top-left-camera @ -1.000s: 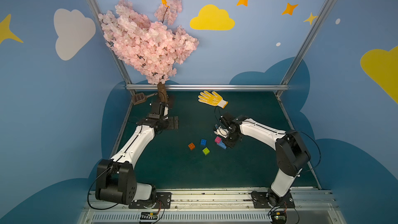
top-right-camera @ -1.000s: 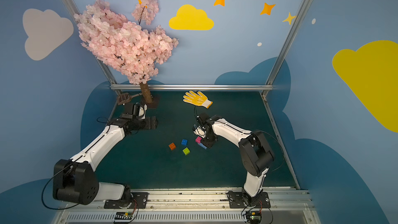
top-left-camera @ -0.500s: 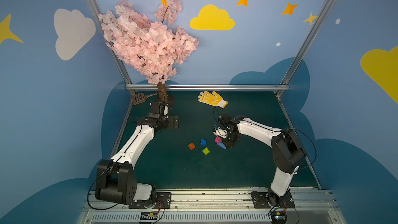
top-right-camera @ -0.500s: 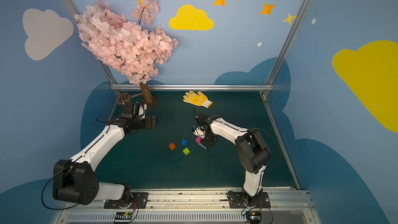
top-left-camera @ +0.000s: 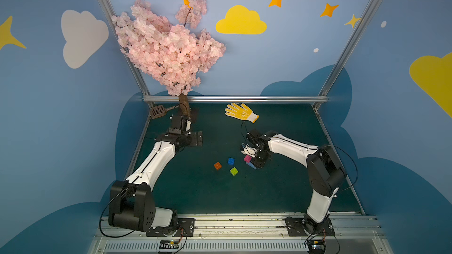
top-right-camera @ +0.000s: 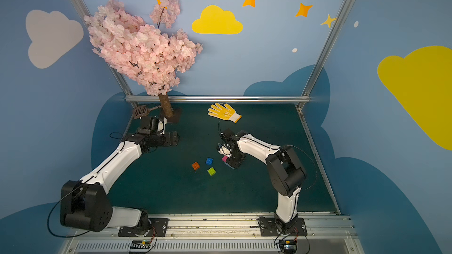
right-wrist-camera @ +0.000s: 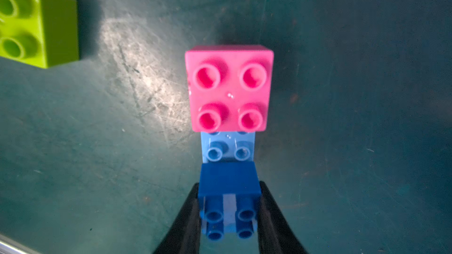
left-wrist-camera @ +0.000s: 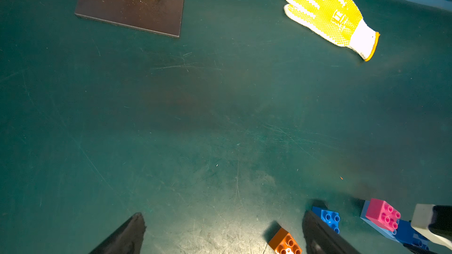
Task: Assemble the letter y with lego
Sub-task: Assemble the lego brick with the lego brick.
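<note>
right fingers: part closed, clamped on dark blue square plastic brick, which sits on one end of long light blue plastic brick
other end: pink square plastic brick
left fingers: wide apart, empty
loose on green desk: orange brick, second dark blue brick, lime green brick, near stack

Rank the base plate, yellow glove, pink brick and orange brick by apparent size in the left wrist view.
Largest: base plate and yellow glove, too alike to rank.
Next: pink brick.
Unsure: orange brick, cropped by the frame.
</note>
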`<action>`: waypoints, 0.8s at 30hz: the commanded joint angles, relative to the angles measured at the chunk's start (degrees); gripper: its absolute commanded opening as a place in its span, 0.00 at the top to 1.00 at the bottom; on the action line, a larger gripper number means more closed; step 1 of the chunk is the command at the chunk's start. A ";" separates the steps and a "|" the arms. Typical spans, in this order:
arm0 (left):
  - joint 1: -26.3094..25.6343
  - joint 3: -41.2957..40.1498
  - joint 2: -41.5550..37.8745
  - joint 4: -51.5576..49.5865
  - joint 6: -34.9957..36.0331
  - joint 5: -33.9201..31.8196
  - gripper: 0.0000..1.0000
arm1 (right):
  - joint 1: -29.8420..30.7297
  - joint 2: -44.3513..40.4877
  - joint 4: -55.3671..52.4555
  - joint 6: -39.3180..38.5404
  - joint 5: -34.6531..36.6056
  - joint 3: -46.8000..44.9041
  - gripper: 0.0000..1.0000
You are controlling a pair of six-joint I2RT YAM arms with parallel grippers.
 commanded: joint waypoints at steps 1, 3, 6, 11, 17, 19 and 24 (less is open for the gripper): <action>0.21 1.27 0.24 -0.99 -0.32 -0.27 0.00 | 0.31 2.35 -1.57 0.89 0.30 -0.01 1.00; 0.21 1.31 0.23 -0.97 -0.37 -0.31 0.00 | 0.31 1.85 -1.77 1.14 0.39 -0.28 1.00; 0.21 1.26 0.19 -0.96 -0.36 -0.31 0.00 | 0.35 -0.26 -1.13 1.40 0.34 -1.08 1.00; 0.21 1.27 0.24 -0.96 -0.37 -0.27 0.00 | 0.42 -3.19 -1.13 1.44 0.18 -1.21 1.00; 0.24 1.28 0.24 -0.98 -0.37 -0.29 0.00 | 0.42 -3.99 -2.67 1.37 0.17 -0.54 1.00; 0.21 1.28 0.19 -0.95 -0.36 -0.31 0.00 | 0.42 -3.72 -2.82 1.14 0.43 -0.84 1.00; 0.21 1.31 0.16 -1.01 -0.36 -0.38 0.00 | 0.42 -2.19 -2.89 0.83 1.53 -1.44 1.00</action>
